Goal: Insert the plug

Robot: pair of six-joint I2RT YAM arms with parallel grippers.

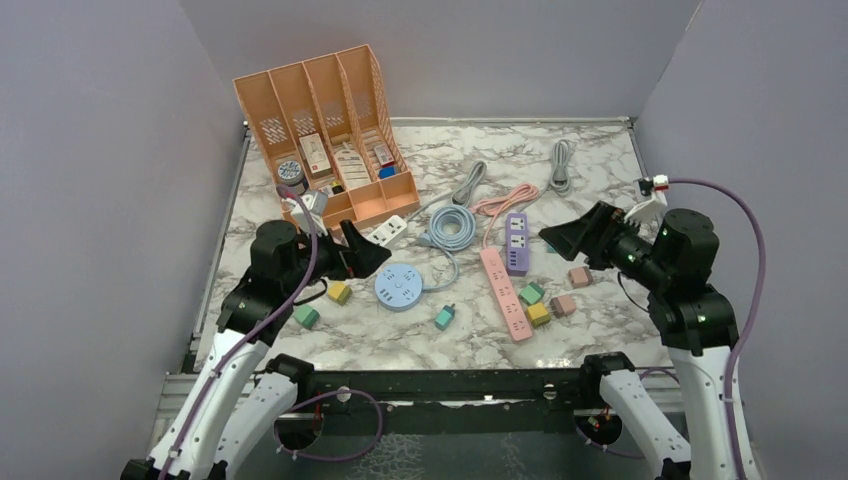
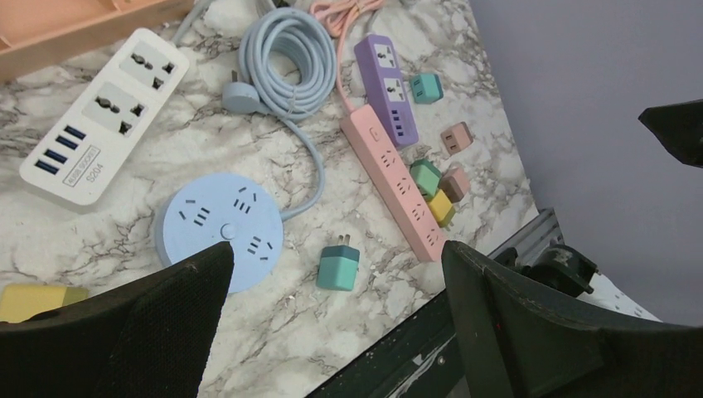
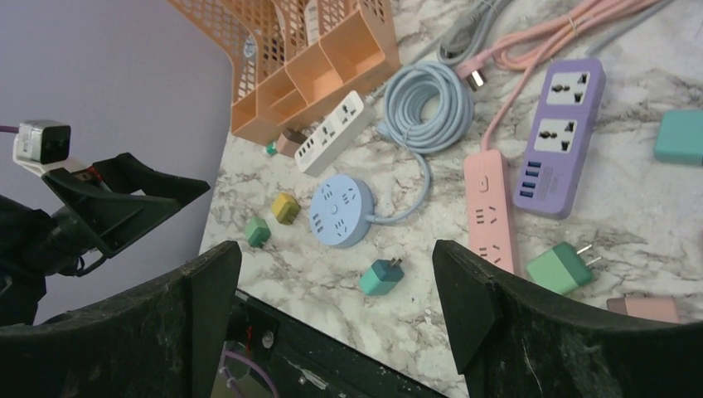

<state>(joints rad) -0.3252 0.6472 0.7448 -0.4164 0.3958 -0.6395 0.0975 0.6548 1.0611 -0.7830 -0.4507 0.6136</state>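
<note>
The plug [image 1: 444,318] most likely meant is the small teal one, though several others lie about and I cannot tell for sure which is wanted. It lies on its side on the desk [image 1: 600,160], alone, near the round blue power strip [image 1: 399,287] and not far from the near end of the pink power strip [image 1: 505,293], touching neither. Its two metal prongs point along the desk rather than up.

It looks like a light, hard plastic block with smooth, slightly rounded sides, so it should be stiff and not fragile. It is probably slippery enough to skid on the marble top if nudged from one side. The sensible hold is across the two flat faces of the body, well back from the prongs. That keeps them free and lets them be turned down toward a socket.

The left gripper [image 1: 365,247] hangs above the desk with its jaws spread wide, holding and touching nothing. In its wrist view the teal plug shows in the gap between the fingers. The right gripper [image 1: 568,236] is likewise wide open and empty, raised over the right side of the desk, above the purple power strip [image 1: 516,243] and the pink one.
</note>
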